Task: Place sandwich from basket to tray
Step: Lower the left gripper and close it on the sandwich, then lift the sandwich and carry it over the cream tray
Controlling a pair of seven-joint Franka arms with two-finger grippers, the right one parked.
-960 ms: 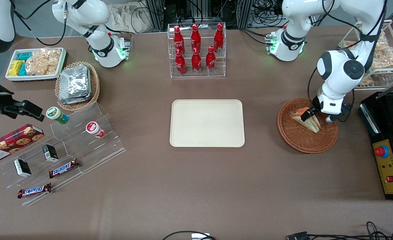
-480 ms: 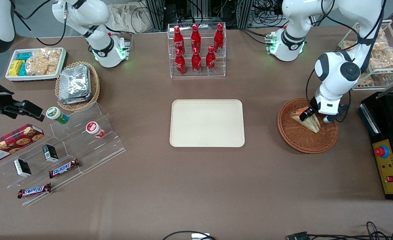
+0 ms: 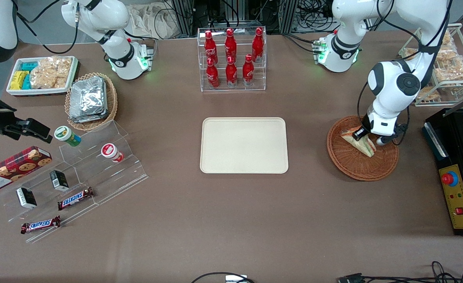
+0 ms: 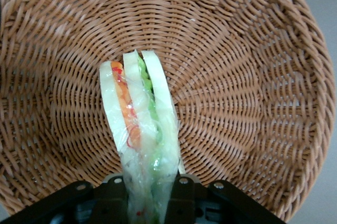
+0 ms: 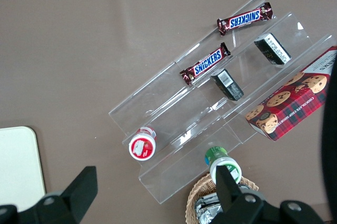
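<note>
Sandwich [image 4: 139, 129] — one, gripper [image 4: 150, 195] clamped, one basket [image 4: 253, 76]

bright, even, soft-shadowed, sharp

Wrapped sandwich [image 4: 139, 129] in basket [image 3: 349, 165], gripped, not yet lifted; tray [image 3: 244, 145] bare.

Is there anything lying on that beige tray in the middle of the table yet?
No, the tray is bare; the sandwich sits in the basket, gripped by the end effector.
</note>
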